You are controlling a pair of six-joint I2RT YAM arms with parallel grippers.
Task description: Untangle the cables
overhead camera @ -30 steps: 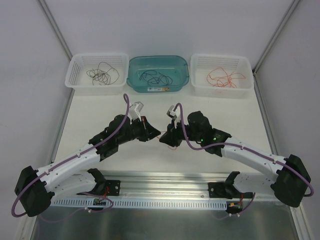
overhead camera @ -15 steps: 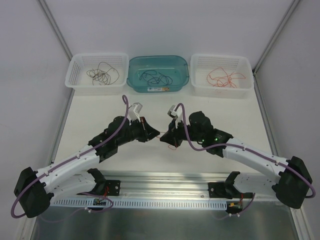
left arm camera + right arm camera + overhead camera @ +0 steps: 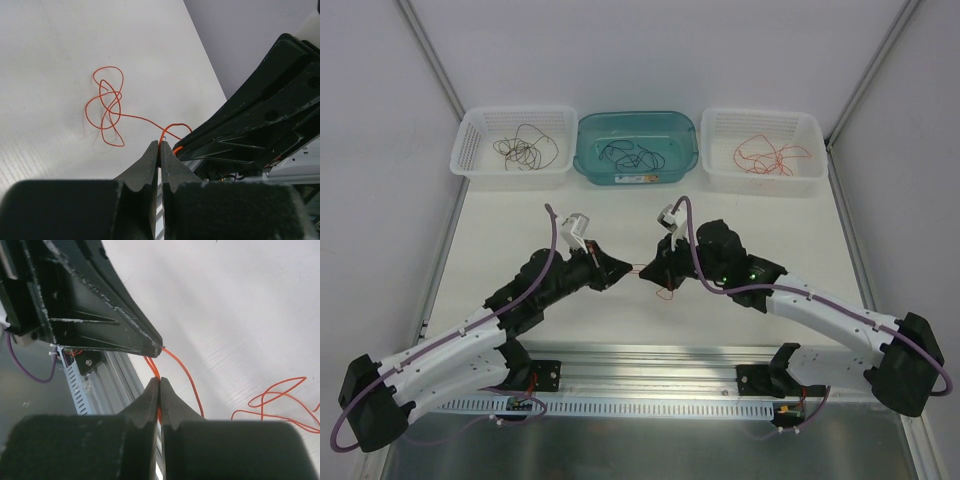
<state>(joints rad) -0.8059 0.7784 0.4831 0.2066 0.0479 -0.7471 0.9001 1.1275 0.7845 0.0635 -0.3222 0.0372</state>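
Note:
A thin red cable (image 3: 112, 94) lies in a small loose tangle on the white table, and one strand rises to both grippers. My left gripper (image 3: 160, 145) is shut on that strand. My right gripper (image 3: 159, 381) is shut on the same red cable (image 3: 186, 371), a short way along it. In the top view the left gripper (image 3: 620, 267) and right gripper (image 3: 645, 272) point tip to tip at mid-table, a short red span between them. The rest of the cable (image 3: 665, 292) lies tangled on the table below the right gripper.
Three bins line the far edge. A white basket (image 3: 470, 150) holds dark cables (image 3: 525, 150), a teal bin (image 3: 590, 160) holds dark cables (image 3: 630, 155), and a white basket (image 3: 810, 170) holds red cables (image 3: 770, 155). A metal rail (image 3: 650, 375) runs along the near edge.
My right gripper has shut on the red cable. My left arm has drawn back to the left, opening a small gap between the two gripper tips.

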